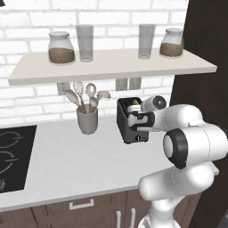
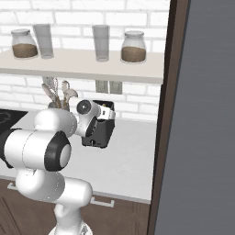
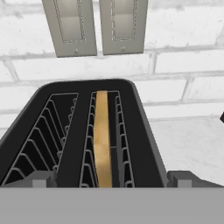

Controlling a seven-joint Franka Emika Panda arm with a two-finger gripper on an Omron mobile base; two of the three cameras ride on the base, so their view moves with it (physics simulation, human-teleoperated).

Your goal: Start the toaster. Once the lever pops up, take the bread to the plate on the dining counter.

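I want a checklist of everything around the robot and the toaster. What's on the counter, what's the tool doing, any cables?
Surface: speckled grey worktop, black hob at its left end.
Job's things: dark toaster against the brick wall; bread standing on edge in one slot, other slot empty. Lever cannot be made out.
Clutter: grey utensil cup with spoons and a whisk, left of the toaster.
Tool: tool open, right above the toaster's near end, holding nothing.
Cables: nothing seen.
Surroundings: shelf with two jars and two glasses; light switches on the wall behind the toaster; dark tall cabinet to the right.
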